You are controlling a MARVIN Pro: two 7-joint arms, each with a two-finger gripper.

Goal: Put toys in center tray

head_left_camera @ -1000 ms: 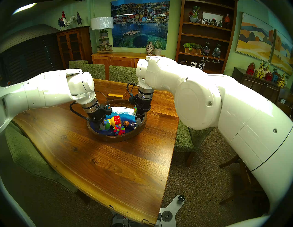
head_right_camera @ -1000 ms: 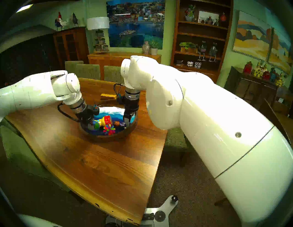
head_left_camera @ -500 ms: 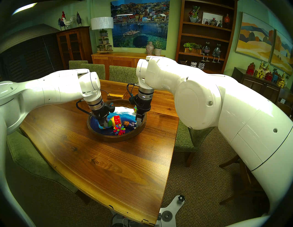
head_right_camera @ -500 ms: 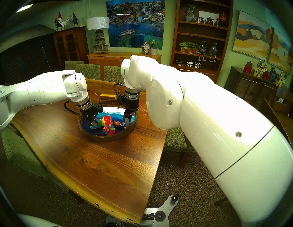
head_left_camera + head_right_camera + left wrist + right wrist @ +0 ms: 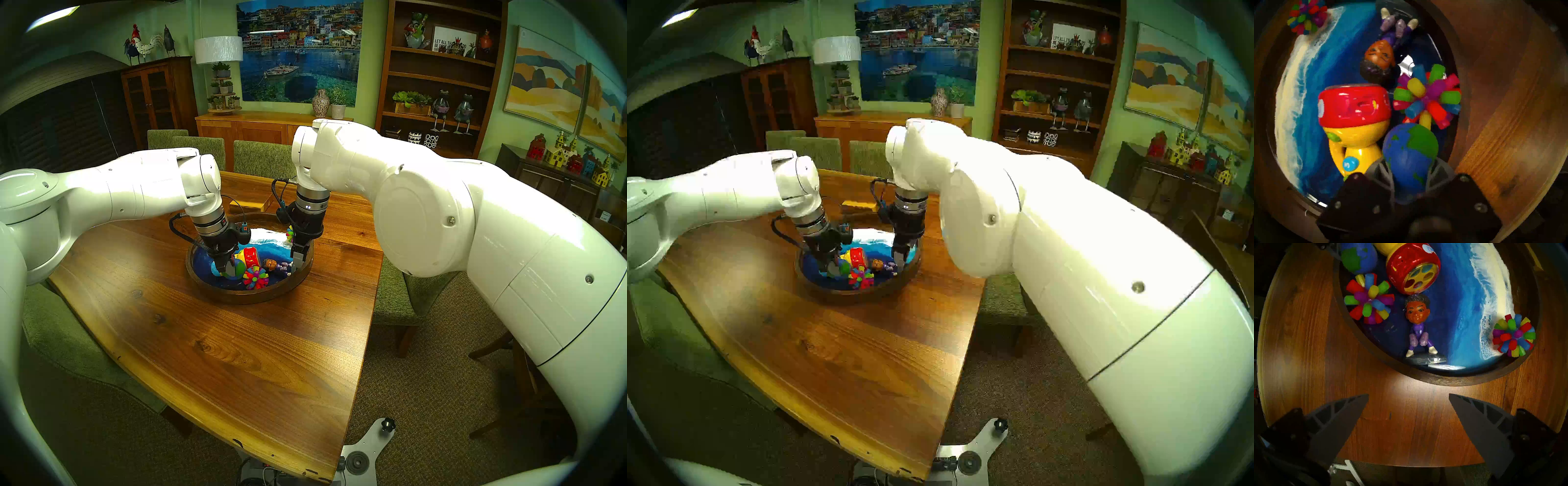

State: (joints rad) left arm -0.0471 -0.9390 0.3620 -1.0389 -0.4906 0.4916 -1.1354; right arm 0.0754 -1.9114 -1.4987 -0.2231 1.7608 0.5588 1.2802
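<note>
A globe ball (image 5: pixel 1409 152), judged light, soft and squashable, is clamped at its middle by the left gripper (image 5: pixel 1410 171) above the center tray (image 5: pixel 249 296), while the right gripper (image 5: pixel 1408 414) is spread empty.

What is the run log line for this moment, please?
left tool: shut on globe ball, over tray | right tool: open, empty | other toys: in tray

From the head, the left gripper (image 5: pixel 226 268) covers most of the globe ball (image 5: pixel 237 269), and the right gripper (image 5: pixel 299 254) hides much of the far spiky ball (image 5: pixel 289 234) by the tray (image 5: pixel 251 296) rim. The wooden block (image 5: pixel 247 205) behind the tray is crossed by a thin cable. In the right wrist view the globe ball (image 5: pixel 1358 257) and the flashlight toy (image 5: pixel 1412 268) run off the top edge.
</note>
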